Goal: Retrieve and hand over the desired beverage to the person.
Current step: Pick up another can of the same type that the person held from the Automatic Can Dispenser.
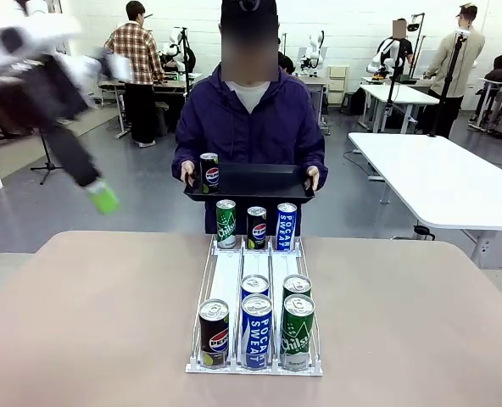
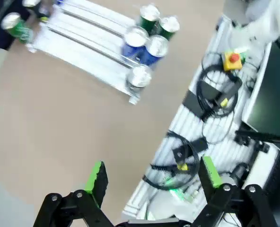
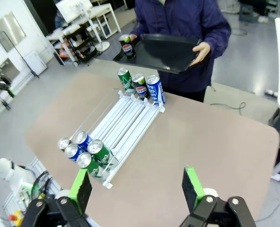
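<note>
Left gripper (image 2: 152, 179) is wide open and holds nothing. It sits high off the table (image 1: 81, 322) at the far left, on a motion-blurred arm. Right gripper (image 3: 136, 187) also has its fingers spread and empty, hovering above the table's near right part. The person (image 1: 249, 119) in a purple jacket stands at the far edge and holds a black tray (image 1: 259, 182) by both ends. One Pepsi can (image 1: 209, 172) stands upright on the tray's left end. A white three-lane can rack (image 1: 225, 280) lies mid-table, running near to far. At its far end, left to right, stand a green Chilsung can (image 1: 225, 224), a black Pepsi can (image 1: 256, 227) and a blue Pocari Sweat can (image 1: 286, 225). At the near end the left lane holds a single Pepsi (image 1: 214, 332). The middle lane has two Pocari Sweat cans (image 1: 256, 331) one behind the other, and the right lane has two Chilsung cans (image 1: 297, 332) likewise. All cans are upright.
</note>
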Motion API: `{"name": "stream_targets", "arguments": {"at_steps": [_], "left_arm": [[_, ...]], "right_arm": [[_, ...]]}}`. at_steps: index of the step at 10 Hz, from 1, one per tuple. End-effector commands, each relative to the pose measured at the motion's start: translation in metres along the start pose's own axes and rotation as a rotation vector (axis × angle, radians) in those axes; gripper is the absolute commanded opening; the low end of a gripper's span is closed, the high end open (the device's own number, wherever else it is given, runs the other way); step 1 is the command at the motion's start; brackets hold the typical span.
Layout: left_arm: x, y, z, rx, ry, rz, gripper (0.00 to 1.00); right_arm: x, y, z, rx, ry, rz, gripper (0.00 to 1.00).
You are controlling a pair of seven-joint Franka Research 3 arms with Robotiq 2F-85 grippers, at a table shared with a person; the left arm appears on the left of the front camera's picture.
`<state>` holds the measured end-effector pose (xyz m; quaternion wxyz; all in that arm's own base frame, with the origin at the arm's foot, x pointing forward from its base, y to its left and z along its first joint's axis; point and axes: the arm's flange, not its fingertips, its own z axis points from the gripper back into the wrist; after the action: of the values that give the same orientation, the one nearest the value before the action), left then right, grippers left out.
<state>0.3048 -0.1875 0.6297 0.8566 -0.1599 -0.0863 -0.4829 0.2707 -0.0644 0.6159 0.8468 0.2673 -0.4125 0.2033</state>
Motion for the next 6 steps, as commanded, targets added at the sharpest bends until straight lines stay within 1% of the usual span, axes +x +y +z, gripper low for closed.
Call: {"name": "stream_targets", "arguments": {"at_steps": [1,2,4,5,6], "left_arm": [[0.056,-0.015,-0.016,0.054,0.098,0.063,1.0],[0.078,-0.032,-0.044,0.158,0.065,0.195,1.0],[0.107,-0.053,-0.085,0.27,-0.04,0.402,1.0],[0.117,-0.058,-0.103,0.304,-0.071,0.448,1.0],[0.123,-0.062,-0.117,0.309,-0.085,0.487,1.0]], "right_arm": [[0.001,-0.001,-0.003,0.031,-0.007,0.005,1.0],[0.001,-0.001,-0.003,0.031,-0.007,0.005,1.0],[0.001,-0.001,-0.003,0.031,-0.007,0.005,1.0],[0.001,-0.001,-0.003,0.031,-0.007,0.005,1.0],[0.001,-0.001,-0.003,0.031,-0.007,0.005,1.0]]}}
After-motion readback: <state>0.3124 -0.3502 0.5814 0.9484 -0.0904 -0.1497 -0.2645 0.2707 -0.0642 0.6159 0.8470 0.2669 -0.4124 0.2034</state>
